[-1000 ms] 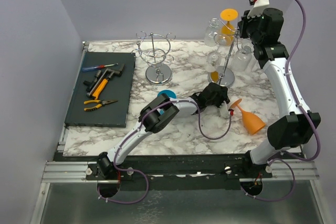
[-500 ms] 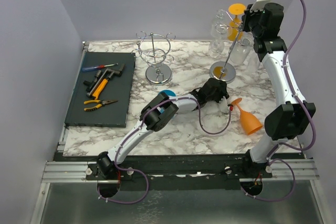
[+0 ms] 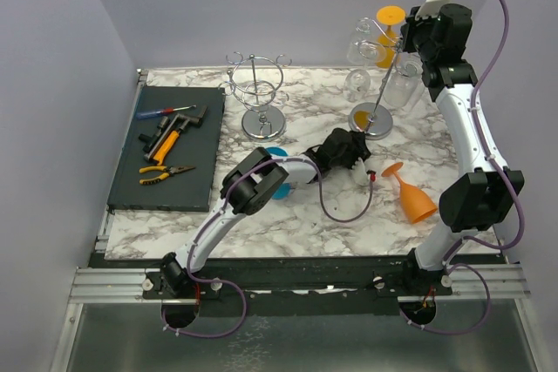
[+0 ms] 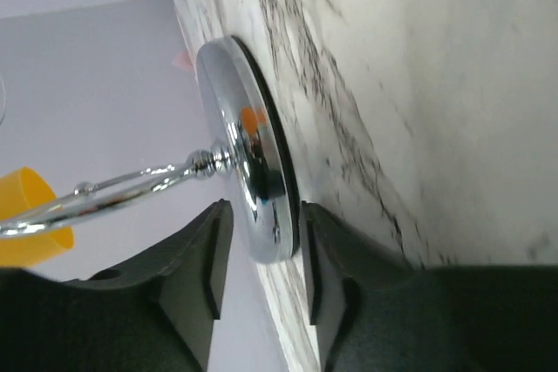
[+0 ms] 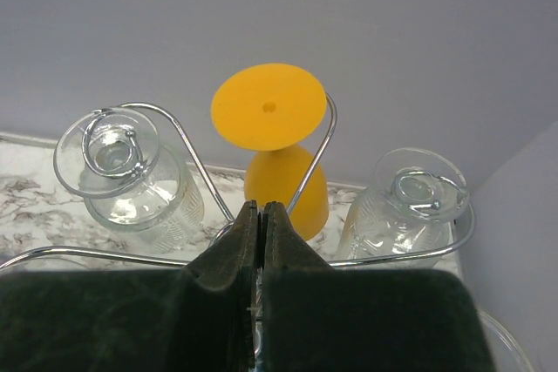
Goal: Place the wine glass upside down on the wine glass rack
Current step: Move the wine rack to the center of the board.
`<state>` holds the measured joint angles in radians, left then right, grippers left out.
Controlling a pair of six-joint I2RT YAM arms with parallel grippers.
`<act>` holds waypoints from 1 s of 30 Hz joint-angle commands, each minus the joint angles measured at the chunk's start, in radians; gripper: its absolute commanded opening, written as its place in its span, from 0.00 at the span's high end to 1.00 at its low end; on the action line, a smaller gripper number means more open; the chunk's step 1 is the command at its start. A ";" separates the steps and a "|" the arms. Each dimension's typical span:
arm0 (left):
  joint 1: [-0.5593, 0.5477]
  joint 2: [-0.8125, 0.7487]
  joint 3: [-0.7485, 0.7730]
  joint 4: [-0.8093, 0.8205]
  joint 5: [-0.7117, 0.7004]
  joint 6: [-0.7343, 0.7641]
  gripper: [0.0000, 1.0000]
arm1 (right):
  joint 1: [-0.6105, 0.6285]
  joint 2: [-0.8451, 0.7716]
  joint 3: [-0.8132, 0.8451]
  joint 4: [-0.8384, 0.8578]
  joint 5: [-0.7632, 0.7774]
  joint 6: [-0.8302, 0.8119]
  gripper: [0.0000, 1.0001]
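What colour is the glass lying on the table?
The lying glass is orange, clearest in the top view.

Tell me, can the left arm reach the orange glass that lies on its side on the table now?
Probably yes. The left gripper is open, close beside the orange glass, with no other thing between them. It faces the base of the rack, so it must turn toward the glass first.

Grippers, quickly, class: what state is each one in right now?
Left gripper: open, fingers either side of the wine glass rack's base.
Right gripper: shut, gripping the rack's top.
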<state>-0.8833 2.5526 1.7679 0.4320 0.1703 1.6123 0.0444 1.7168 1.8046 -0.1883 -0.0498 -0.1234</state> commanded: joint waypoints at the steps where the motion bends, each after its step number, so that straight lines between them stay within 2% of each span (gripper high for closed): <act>1: -0.002 -0.093 -0.136 -0.085 -0.006 -0.050 0.46 | -0.023 0.011 0.031 -0.021 0.020 0.001 1.00; 3: -0.012 -0.130 -0.188 -0.085 0.000 -0.052 0.36 | -0.023 0.016 0.043 -0.037 0.025 0.008 1.00; 6: -0.030 -0.178 -0.249 -0.075 0.004 -0.058 0.34 | -0.023 0.010 0.043 -0.044 0.015 0.026 0.94; 7: -0.033 -0.191 -0.260 -0.074 0.007 -0.064 0.33 | -0.023 0.008 0.043 -0.046 0.013 0.032 0.90; 13: -0.058 -0.239 -0.275 -0.073 0.011 -0.084 0.32 | -0.023 -0.015 0.047 -0.067 0.014 0.054 0.79; 21: -0.110 -0.232 -0.208 -0.073 -0.003 -0.069 0.32 | -0.023 -0.022 0.086 -0.102 0.029 0.047 0.55; 30: -0.115 -0.217 -0.118 -0.079 -0.027 -0.065 0.31 | -0.023 -0.037 0.120 -0.130 0.020 0.055 0.43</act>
<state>-1.0035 2.3428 1.6089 0.3630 0.1635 1.5562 0.0307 1.7153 1.8824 -0.2893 -0.0399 -0.0719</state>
